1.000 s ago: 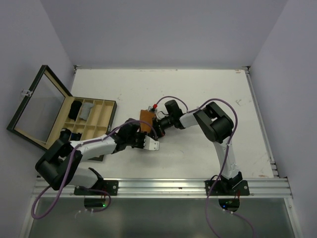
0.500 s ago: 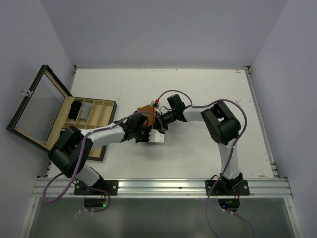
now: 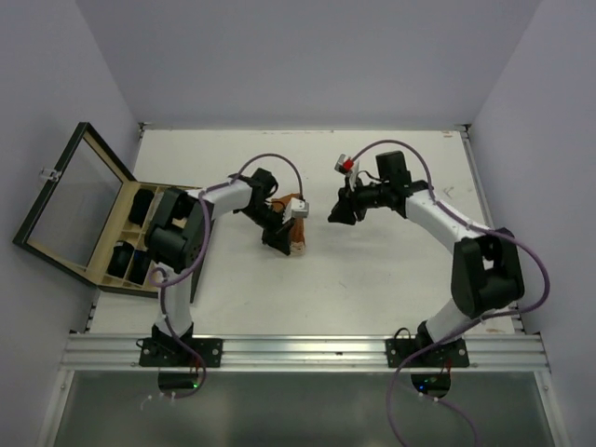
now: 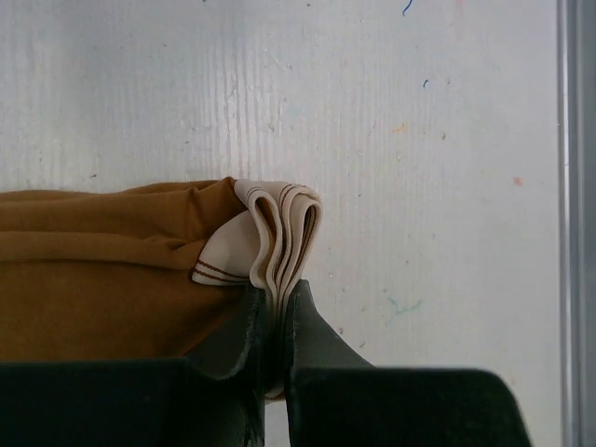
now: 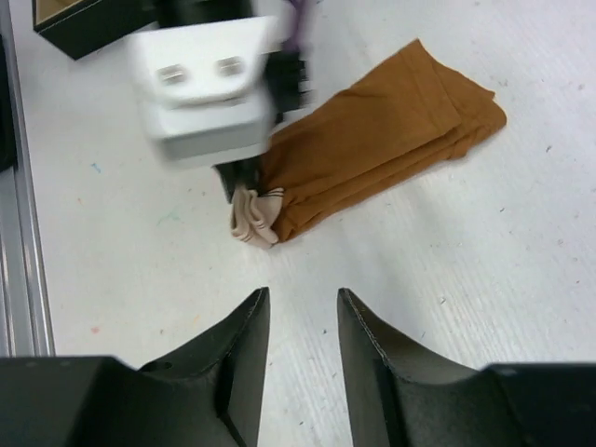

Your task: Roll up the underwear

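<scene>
The orange-brown underwear (image 5: 372,158) lies folded into a long, flat strip on the white surface (image 3: 391,270), near its middle. The left tool (image 4: 277,293) is pinched shut on one end of it, its jaws clamping the cream waistband (image 4: 279,223). The right tool (image 5: 303,298) hangs apart from the garment and points toward it, its jaws partly open and holding nothing.

The surface is scuffed and carries a few small coloured specks. Pale walls (image 3: 307,56) close it in on three sides, and a metal rail (image 3: 307,349) runs along the near edge. At the left edge stands a wooden box (image 3: 191,200) with compartments. Its glass lid (image 3: 70,200) is thrown open, and black garments (image 3: 140,207) lie in some of the cells.

Only the left wrist view shows the waistband doubled into several layers between the jaws, with thin dark stripes along its edge. Only the right wrist view shows the full length of the strip, with its far end lying free and the left tool's white body blurred above it. Only the top view takes in the box and both arms spread well apart.
</scene>
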Available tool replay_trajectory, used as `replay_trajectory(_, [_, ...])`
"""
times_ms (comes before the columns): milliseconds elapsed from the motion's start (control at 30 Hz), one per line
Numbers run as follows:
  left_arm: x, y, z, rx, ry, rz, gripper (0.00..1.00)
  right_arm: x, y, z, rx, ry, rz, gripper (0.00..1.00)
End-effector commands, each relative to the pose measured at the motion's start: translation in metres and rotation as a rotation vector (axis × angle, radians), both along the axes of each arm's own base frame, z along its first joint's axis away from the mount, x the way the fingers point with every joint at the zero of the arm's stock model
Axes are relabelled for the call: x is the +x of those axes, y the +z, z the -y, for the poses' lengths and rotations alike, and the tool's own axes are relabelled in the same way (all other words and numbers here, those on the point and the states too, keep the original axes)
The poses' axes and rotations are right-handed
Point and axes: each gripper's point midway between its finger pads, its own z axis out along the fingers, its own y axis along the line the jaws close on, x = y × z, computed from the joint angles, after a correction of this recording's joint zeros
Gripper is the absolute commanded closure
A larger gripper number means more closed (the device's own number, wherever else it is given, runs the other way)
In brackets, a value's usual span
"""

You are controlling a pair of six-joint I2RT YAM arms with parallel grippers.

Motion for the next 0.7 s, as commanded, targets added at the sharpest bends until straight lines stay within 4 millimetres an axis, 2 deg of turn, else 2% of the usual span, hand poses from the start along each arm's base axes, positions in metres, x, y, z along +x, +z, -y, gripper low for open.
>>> replay_trajectory(0, [-0.064,-0.062,-0.048,0.269,0.000,-0.367,1.00,-0.037,0.012,0.007,-0.076,0.105,0.112,0.62])
replay_trajectory(67, [-0.066,-0.073,-0.052,0.305,-0.005,-0.413,1.00,-0.051,0.018,0.006,-0.095,0.136,0.143,0.63])
replay_trajectory(100, [-0.057,-0.075,-0.049,0.304,-0.002,-0.401,1.00,-0.056,0.014,0.005,-0.119,0.170,0.171,0.63])
replay_trajectory(133, [-0.056,-0.078,-0.048,0.310,-0.001,-0.412,1.00,-0.066,0.010,-0.004,-0.146,0.213,0.188,0.62])
replay_trajectory(200, [-0.055,-0.087,-0.048,0.335,0.005,-0.438,1.00,-0.069,-0.002,-0.008,-0.222,0.243,0.249,0.61])
replay_trajectory(233, [-0.050,-0.092,-0.046,0.337,0.010,-0.443,1.00,-0.077,-0.007,-0.018,-0.234,0.285,0.267,0.60])
replay_trajectory(267, [-0.050,-0.093,-0.046,0.345,0.009,-0.455,1.00,-0.072,-0.008,-0.024,-0.246,0.282,0.304,0.60])
replay_trajectory(300, [-0.048,-0.094,-0.045,0.347,0.011,-0.460,0.99,-0.073,-0.015,-0.030,-0.256,0.296,0.306,0.60])
replay_trajectory(400, [-0.048,-0.097,-0.045,0.354,0.009,-0.472,0.97,-0.078,-0.021,-0.056,-0.261,0.371,0.403,0.60])
replay_trajectory(467, [-0.051,-0.098,-0.049,0.374,-0.002,-0.490,0.97,-0.078,-0.028,-0.065,-0.264,0.409,0.441,0.57])
replay_trajectory(667, [-0.056,-0.103,-0.060,0.412,-0.018,-0.494,0.97,-0.095,-0.057,-0.084,-0.278,0.535,0.503,0.48])
